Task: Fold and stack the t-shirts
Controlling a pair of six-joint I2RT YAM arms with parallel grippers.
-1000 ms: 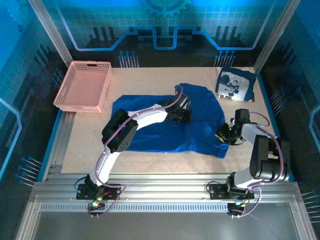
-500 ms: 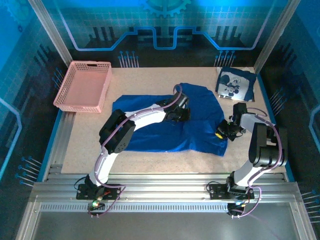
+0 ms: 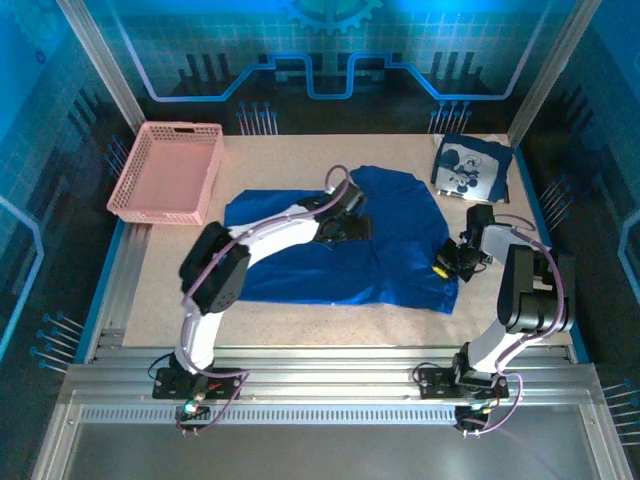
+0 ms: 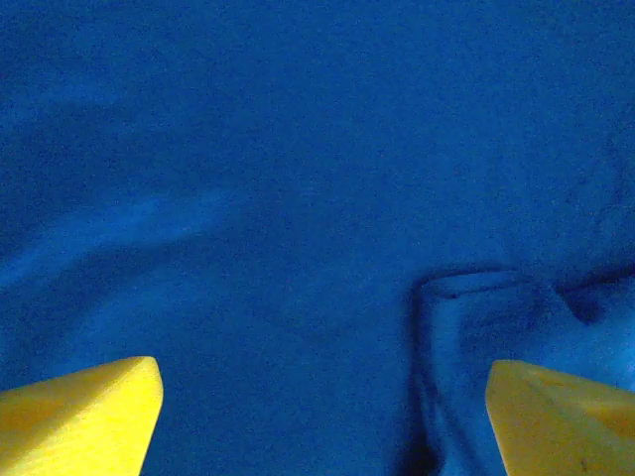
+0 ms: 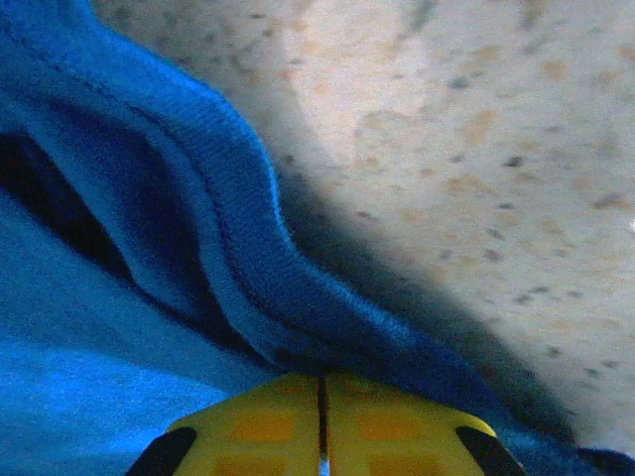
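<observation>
Top external view: a royal-blue spread shirt [image 3: 400,262] lies flat in the middle of a speckled tan table [image 3: 300,322], and both robot arms reach onto it from the near edge.

At the shirt's right edge sits the right gripper [image 3: 441,267]. In the right wrist view its yellow fingers [image 5: 258,426] are pressed together, with only a thin line between them. The shirt's thick hem [image 5: 248,248] is bunched against the tips and raised off the table [image 5: 476,149], casting a shadow. Whether cloth is caught between the fingers cannot be told. This arm stands much as it did half a second ago. A full second ago its elbow sat lower and nearer the base.

Farther in, the left gripper [image 3: 345,227] is moving above the shirt's middle. Since half a second ago it has shifted a little to the left, and the arm's elbow has swung left with it. In the left wrist view its yellow fingertips [image 4: 84,416] are spread wide apart over smooth blue cloth [image 4: 298,149]. A small raised fold lies just beside the right tip.

At the far right corner a folded shirt [image 3: 468,170] lies with a white-and-black cartoon print facing up, well apart from the spread one. At the far left sits a pink lattice basket [image 3: 155,214]. Neither has moved.
</observation>
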